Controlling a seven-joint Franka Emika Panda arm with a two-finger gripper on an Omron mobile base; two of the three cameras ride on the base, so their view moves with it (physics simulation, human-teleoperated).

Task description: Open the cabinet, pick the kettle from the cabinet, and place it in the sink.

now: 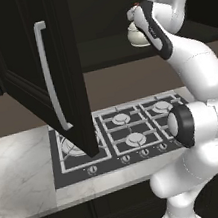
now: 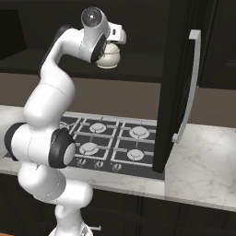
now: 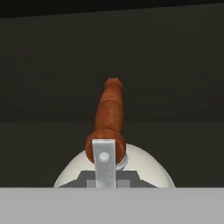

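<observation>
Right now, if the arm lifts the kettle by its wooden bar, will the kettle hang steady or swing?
The kettle would probably swing a little: its round cream body hangs below an arched handle, and the wooden bar is narrow. The squat shape suggests it should sit stably once set down. The smooth bar might turn in the jaws.

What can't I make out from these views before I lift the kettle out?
- Hand: shut, but its fingertips are cut off by the hand view's bottom edge, so contact with the kettle's wooden handle is unconfirmed.
- Kettle: partly hidden by the arm in the left base view, though mostly in view in the right base view.
- Whether the kettle rests on the cabinet shelf: its base shows in the base views, but contact with the shelf is hard to judge.
</observation>
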